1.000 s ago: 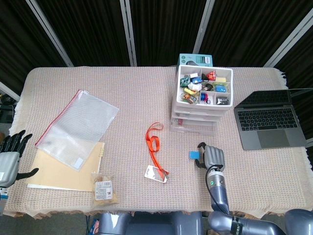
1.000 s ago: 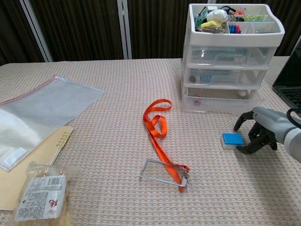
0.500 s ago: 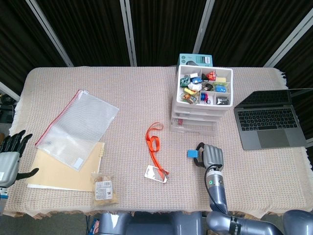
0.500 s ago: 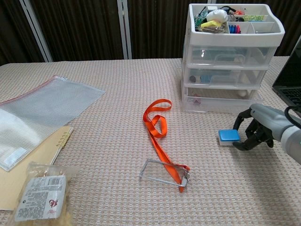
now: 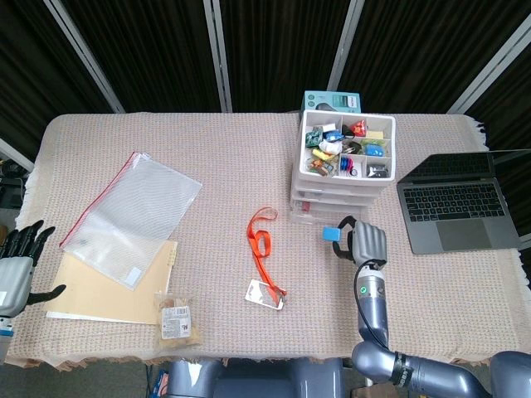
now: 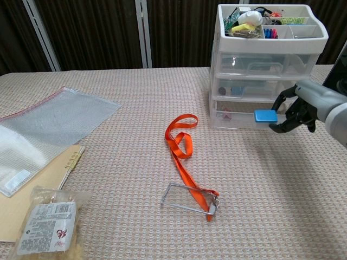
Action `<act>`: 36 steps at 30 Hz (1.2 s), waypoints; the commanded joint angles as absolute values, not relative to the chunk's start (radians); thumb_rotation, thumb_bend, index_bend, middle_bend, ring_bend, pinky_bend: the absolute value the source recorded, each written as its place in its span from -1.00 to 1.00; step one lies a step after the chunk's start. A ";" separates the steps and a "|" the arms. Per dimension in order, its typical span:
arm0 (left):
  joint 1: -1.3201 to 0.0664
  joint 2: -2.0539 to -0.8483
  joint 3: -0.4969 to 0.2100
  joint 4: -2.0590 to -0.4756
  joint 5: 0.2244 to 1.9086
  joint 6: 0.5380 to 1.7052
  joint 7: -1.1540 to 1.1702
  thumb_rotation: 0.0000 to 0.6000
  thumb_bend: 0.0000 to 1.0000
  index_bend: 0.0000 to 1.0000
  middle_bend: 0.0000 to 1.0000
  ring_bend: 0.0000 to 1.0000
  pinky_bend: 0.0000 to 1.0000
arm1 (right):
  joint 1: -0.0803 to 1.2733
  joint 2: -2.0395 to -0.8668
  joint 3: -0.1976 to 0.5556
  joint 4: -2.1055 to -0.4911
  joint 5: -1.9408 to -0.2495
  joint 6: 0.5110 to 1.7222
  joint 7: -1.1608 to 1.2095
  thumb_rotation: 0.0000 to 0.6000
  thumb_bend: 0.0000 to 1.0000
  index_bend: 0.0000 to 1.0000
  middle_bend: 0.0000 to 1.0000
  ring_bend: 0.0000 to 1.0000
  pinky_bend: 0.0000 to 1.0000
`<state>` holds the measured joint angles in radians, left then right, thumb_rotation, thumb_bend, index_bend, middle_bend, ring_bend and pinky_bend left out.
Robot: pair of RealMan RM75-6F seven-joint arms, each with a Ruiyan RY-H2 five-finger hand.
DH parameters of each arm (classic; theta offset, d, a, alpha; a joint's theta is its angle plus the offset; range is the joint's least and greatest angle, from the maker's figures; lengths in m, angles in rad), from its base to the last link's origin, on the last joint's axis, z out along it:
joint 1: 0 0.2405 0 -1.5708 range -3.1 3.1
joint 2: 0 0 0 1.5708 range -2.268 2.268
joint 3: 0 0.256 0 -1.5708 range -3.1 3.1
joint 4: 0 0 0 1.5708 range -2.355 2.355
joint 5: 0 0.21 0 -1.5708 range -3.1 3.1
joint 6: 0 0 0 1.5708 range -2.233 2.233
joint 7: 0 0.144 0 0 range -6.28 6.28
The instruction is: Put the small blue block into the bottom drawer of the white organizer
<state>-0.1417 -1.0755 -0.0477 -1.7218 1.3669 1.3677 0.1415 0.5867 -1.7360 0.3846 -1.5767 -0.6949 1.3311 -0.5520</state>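
My right hand (image 6: 295,111) holds the small blue block (image 6: 265,116) off the table, pinched at its fingertips. The block hangs just in front of the bottom drawer (image 6: 255,115) of the white organizer (image 6: 265,70), and that drawer is pulled open. The head view puts the block (image 5: 334,232) and the right hand (image 5: 367,244) near the organizer's (image 5: 342,166) front edge. My left hand (image 5: 18,264) is at the table's far left edge, fingers spread, holding nothing.
An orange lanyard (image 6: 187,162) with a badge holder lies mid-table. A clear zip pouch (image 5: 133,215), a manila folder (image 5: 112,286) and a snack packet (image 5: 176,315) sit at the left. An open laptop (image 5: 456,203) stands right of the organizer.
My right hand has lifted the blue block off the table and carried it up toward the organizer's bottom drawer. The left hand has not moved.
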 commanded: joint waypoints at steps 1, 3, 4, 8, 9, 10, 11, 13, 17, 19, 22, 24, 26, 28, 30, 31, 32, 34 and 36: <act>-0.143 -1.074 -0.047 -1.723 1.366 1.365 0.139 1.00 -0.70 -0.82 -1.00 -1.00 -1.00 | 0.620 -1.719 0.447 -1.544 -0.665 1.316 -0.556 1.00 -0.39 0.31 0.72 0.74 0.44; -0.143 -1.073 -0.047 -1.724 1.366 1.363 0.138 1.00 -0.70 -0.82 -1.00 -1.00 -1.00 | 0.634 -1.718 0.467 -1.523 -0.655 1.312 -0.561 1.00 -0.39 0.31 0.72 0.74 0.44; -0.144 -1.072 -0.047 -1.724 1.365 1.362 0.137 1.00 -0.70 -0.82 -1.00 -1.00 -1.00 | 0.640 -1.718 0.474 -1.512 -0.651 1.311 -0.564 1.00 -0.39 0.30 0.72 0.74 0.44; -0.144 -1.070 -0.046 -1.727 1.362 1.358 0.137 1.00 -0.70 -0.82 -1.00 -1.00 -1.00 | 0.663 -1.727 0.502 -1.455 -0.613 1.296 -0.570 1.00 -0.42 0.23 0.72 0.74 0.44; -0.144 -1.069 -0.046 -1.728 1.361 1.357 0.137 1.00 -0.70 -0.82 -1.00 -1.00 -1.00 | 0.666 -1.731 0.504 -1.441 -0.604 1.293 -0.572 1.00 -0.45 0.17 0.72 0.74 0.44; -0.144 -1.069 -0.046 -1.729 1.360 1.356 0.137 1.00 -0.70 -0.82 -1.00 -1.00 -1.00 | 0.668 -1.734 0.505 -1.433 -0.598 1.292 -0.574 1.00 -0.47 0.11 0.72 0.74 0.44; -0.144 -1.068 -0.046 -1.729 1.360 1.357 0.137 1.00 -0.70 -0.82 -1.00 -1.00 -1.00 | 0.668 -1.738 0.503 -1.425 -0.586 1.289 -0.577 1.00 -0.51 0.01 0.72 0.74 0.44; -0.144 -1.068 -0.046 -1.729 1.360 1.357 0.137 1.00 -0.70 -0.82 -1.00 -1.00 -1.00 | 0.665 -1.741 0.497 -1.422 -0.572 1.285 -0.579 1.00 -0.54 -0.14 0.72 0.74 0.44; -0.144 -1.068 -0.044 -1.731 1.363 1.358 0.137 1.00 -0.70 -0.82 -1.00 -1.00 -1.00 | 0.653 -1.745 0.478 -1.426 -0.569 1.292 -0.572 1.00 -0.57 -0.30 0.72 0.73 0.44; -0.143 -1.068 -0.044 -1.731 1.364 1.360 0.138 1.00 -0.70 -0.82 -1.00 -1.00 -1.00 | 0.648 -1.745 0.475 -1.431 -0.569 1.296 -0.569 1.00 -0.57 -0.31 0.72 0.73 0.44; -0.142 -1.069 -0.044 -1.731 1.365 1.363 0.140 1.00 -0.70 -0.82 -1.00 -1.00 -1.00 | 0.642 -1.743 0.468 -1.443 -0.577 1.308 -0.564 1.00 -0.58 -0.31 0.72 0.73 0.44; -0.141 -1.071 -0.044 -1.731 1.366 1.366 0.141 1.00 -0.70 -0.81 -1.00 -1.00 -1.00 | 0.638 -1.740 0.467 -1.452 -0.585 1.317 -0.558 1.00 -0.57 -0.31 0.72 0.73 0.44; -0.140 -1.071 -0.044 -1.731 1.366 1.367 0.142 1.00 -0.70 -0.81 -1.00 -1.00 -1.00 | 0.635 -1.737 0.466 -1.459 -0.587 1.321 -0.555 1.00 -0.57 -0.31 0.72 0.73 0.44; -0.140 -1.072 -0.044 -1.730 1.366 1.368 0.142 1.00 -0.70 -0.81 -1.00 -1.00 -1.00 | 0.631 -1.733 0.464 -1.468 -0.592 1.323 -0.551 1.00 -0.57 -0.30 0.70 0.71 0.44; -0.140 -1.073 -0.045 -1.729 1.366 1.369 0.143 1.00 -0.70 -0.81 -1.00 -1.00 -1.00 | 0.622 -1.724 0.451 -1.488 -0.611 1.327 -0.541 1.00 -0.58 -0.24 0.62 0.64 0.42; -0.140 -1.073 -0.045 -1.729 1.366 1.370 0.143 1.00 -0.70 -0.81 -1.00 -1.00 -1.00 | 0.617 -1.720 0.444 -1.496 -0.620 1.328 -0.536 1.00 -0.58 -0.22 0.59 0.59 0.40; -0.140 -1.074 -0.045 -1.728 1.366 1.370 0.143 1.00 -0.70 -0.81 -1.00 -1.00 -1.00 | 0.609 -1.713 0.430 -1.511 -0.639 1.329 -0.527 1.00 -0.58 -0.20 0.52 0.52 0.36; -0.140 -1.074 -0.045 -1.728 1.367 1.370 0.144 1.00 -0.70 -0.82 -1.00 -1.00 -1.00 | 0.595 -1.703 0.406 -1.532 -0.673 1.332 -0.512 1.00 -0.58 -0.19 0.36 0.36 0.26; -0.140 -1.075 -0.045 -1.728 1.370 1.372 0.145 1.00 -0.70 -0.82 -1.00 -1.00 -1.00 | 0.572 -1.688 0.356 -1.567 -0.735 1.328 -0.484 1.00 -0.58 -0.19 0.15 0.13 0.06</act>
